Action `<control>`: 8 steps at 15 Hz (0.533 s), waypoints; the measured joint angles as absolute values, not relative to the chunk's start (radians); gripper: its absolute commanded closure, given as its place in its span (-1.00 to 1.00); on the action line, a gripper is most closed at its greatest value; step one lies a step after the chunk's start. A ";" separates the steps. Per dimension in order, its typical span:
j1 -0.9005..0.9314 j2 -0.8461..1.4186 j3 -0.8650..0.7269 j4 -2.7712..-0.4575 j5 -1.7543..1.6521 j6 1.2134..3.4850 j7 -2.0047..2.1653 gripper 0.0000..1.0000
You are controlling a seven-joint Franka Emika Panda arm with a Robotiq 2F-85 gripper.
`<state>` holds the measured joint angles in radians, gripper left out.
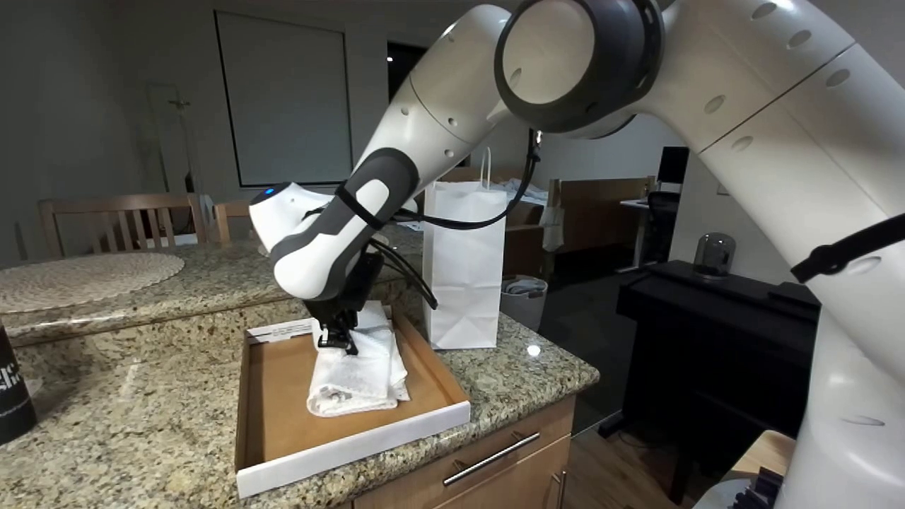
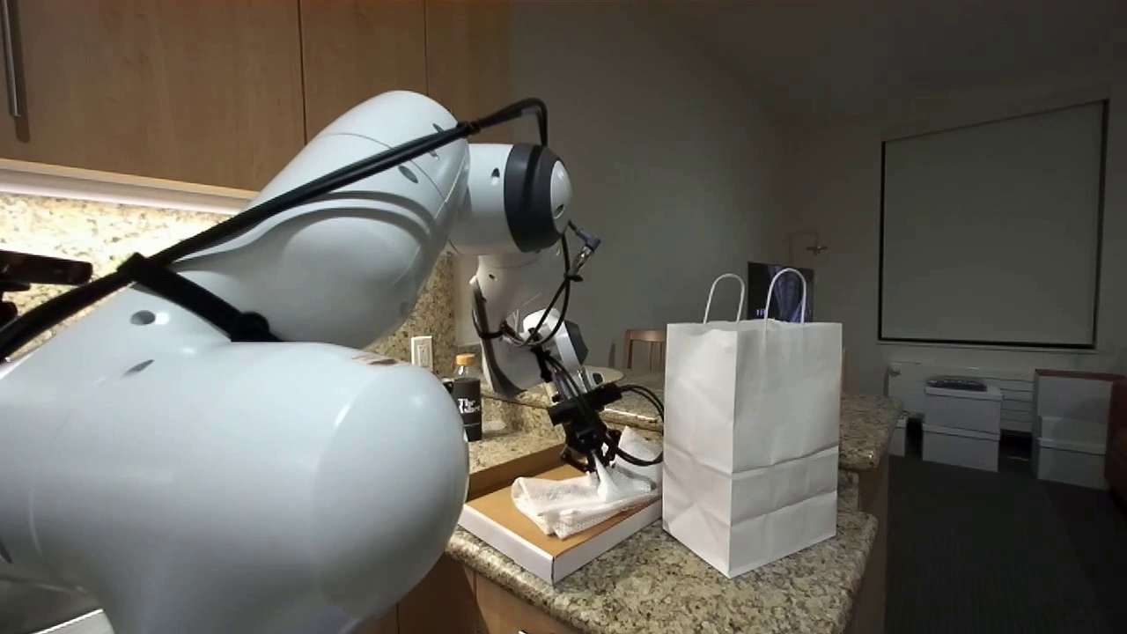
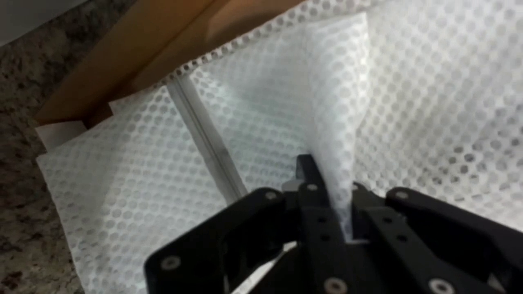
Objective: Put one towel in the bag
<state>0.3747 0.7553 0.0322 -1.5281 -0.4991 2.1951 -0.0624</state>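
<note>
White dotted towels [image 1: 360, 385] lie folded in a shallow cardboard tray [image 1: 353, 450] on the granite counter; they also show in an exterior view [image 2: 563, 504]. My gripper [image 1: 345, 346] points down over them. In the wrist view my gripper [image 3: 333, 181] is shut on a raised fold of a white towel [image 3: 339, 81], with the fold standing up between the fingers. The rest of the cloth lies in the tray; I cannot tell how many towels there are. A white paper bag [image 2: 748, 431] with two handles stands upright beside the tray, also in an exterior view [image 1: 463, 276]. Its inside is hidden.
A raised granite ledge [image 1: 141, 325] runs behind the tray and carries a round woven mat [image 1: 92, 279]. A dark bottle [image 2: 467, 414] stands on the counter on the tray's far side from the bag. The counter edge [image 1: 537, 385] is close to the bag.
</note>
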 measured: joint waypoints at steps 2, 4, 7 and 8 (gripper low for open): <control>0.366 0.739 0.042 -1.534 -0.481 2.179 -0.065 0.84; 0.354 0.705 0.056 -1.551 -0.458 2.159 -0.073 0.83; 0.332 0.618 0.079 -1.607 -0.429 2.142 -0.078 0.84; 0.325 0.581 0.087 -1.629 -0.420 2.136 -0.082 0.85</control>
